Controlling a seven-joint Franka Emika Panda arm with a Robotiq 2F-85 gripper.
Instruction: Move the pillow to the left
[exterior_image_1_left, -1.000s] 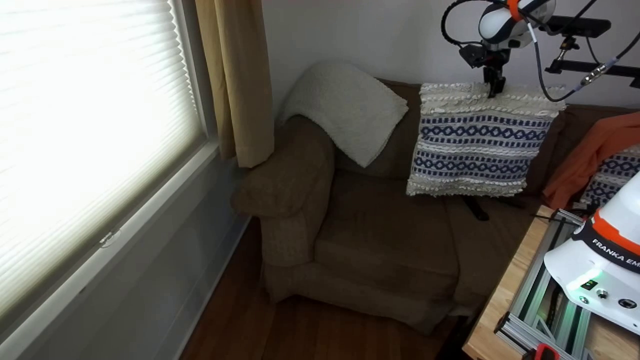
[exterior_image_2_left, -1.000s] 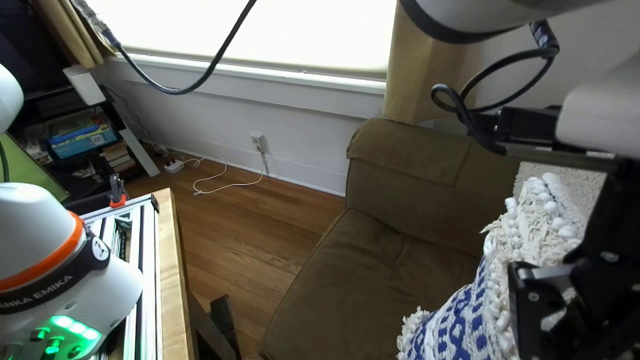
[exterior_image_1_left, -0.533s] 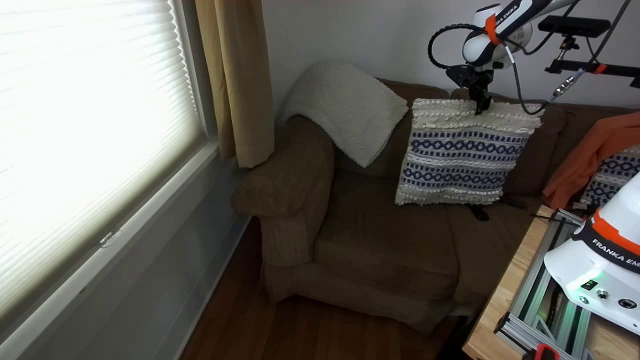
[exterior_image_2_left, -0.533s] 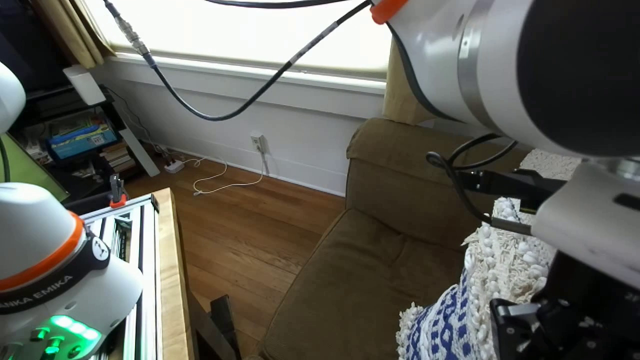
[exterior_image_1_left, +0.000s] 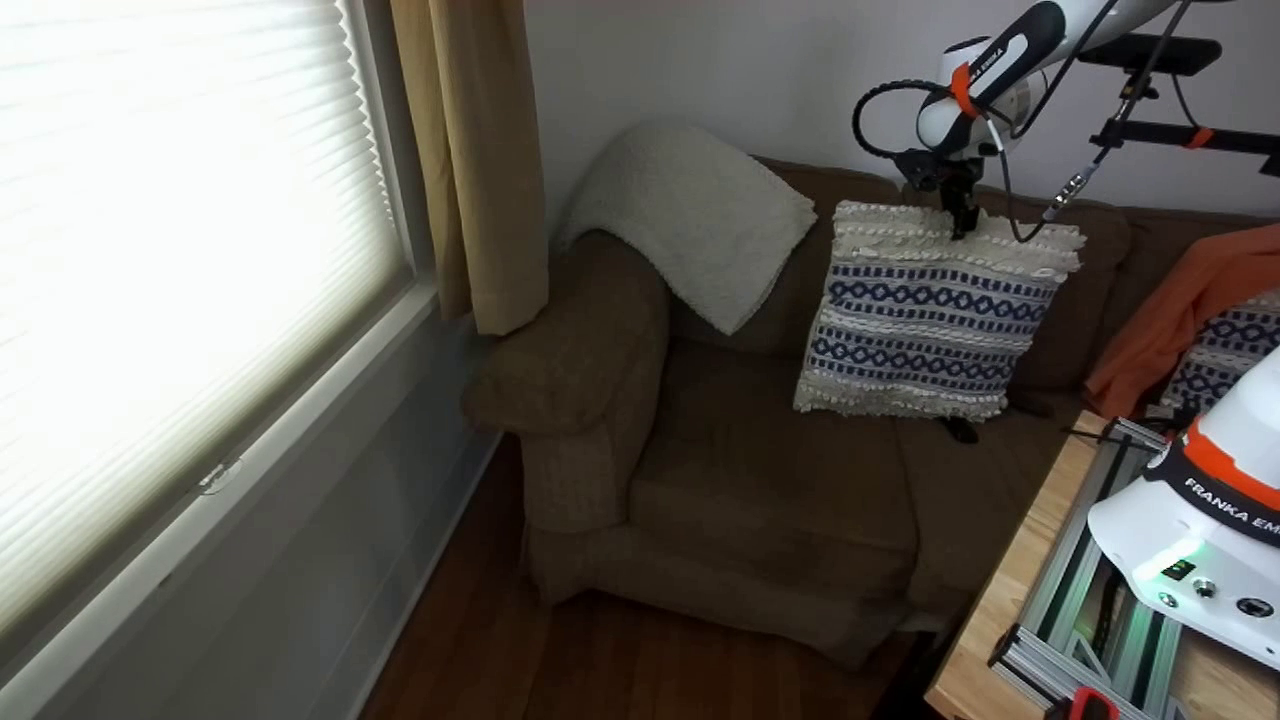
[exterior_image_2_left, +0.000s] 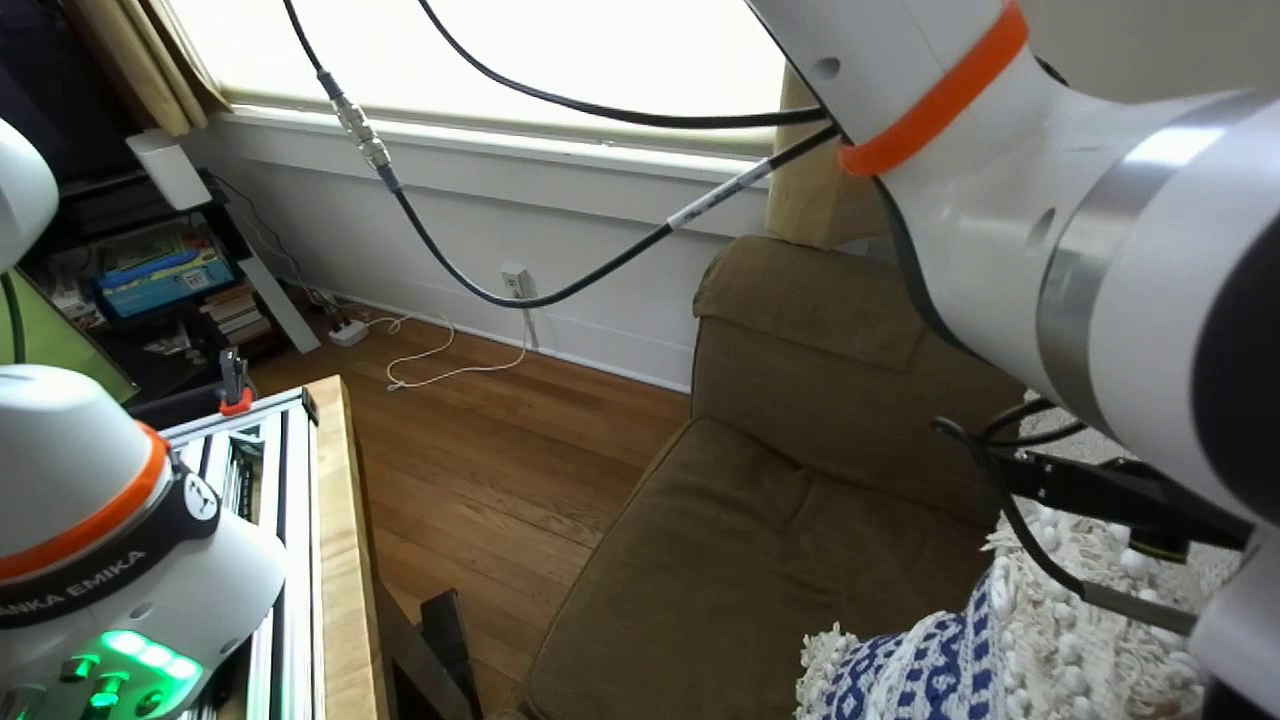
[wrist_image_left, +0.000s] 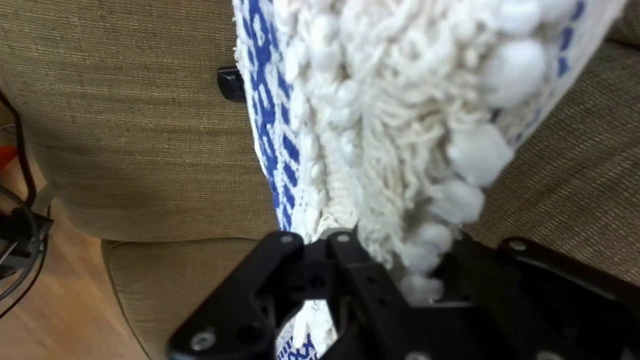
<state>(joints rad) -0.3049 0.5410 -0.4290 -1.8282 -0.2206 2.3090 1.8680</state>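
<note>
The pillow (exterior_image_1_left: 930, 320), white with navy patterned bands, stands nearly upright against the brown sofa's back. Its lower edge is at the seat; I cannot tell how firmly it rests there. My gripper (exterior_image_1_left: 962, 225) points down on the middle of its top edge. In an exterior view the pillow (exterior_image_2_left: 925, 665) shows at the lower right, partly hidden by the arm, and the fingers are out of sight there. In the wrist view the fringed top of the pillow (wrist_image_left: 390, 110) runs between the fingers of my gripper (wrist_image_left: 405, 245), which are closed on it. The fingertips are buried.
A plain whitish-grey pillow or throw (exterior_image_1_left: 700, 230) hangs at the sofa's corner by the armrest (exterior_image_1_left: 560, 350). A small black object (exterior_image_1_left: 960, 430) lies on the seat. An orange cloth (exterior_image_1_left: 1160, 320) covers part of another patterned pillow (exterior_image_1_left: 1235, 345). The robot's table (exterior_image_1_left: 1000, 590) stands in front.
The gripper and pillow have come down and left in an exterior view, from hanging higher to the seat. In the last half second they shifted only slightly, down and a little right.
</note>
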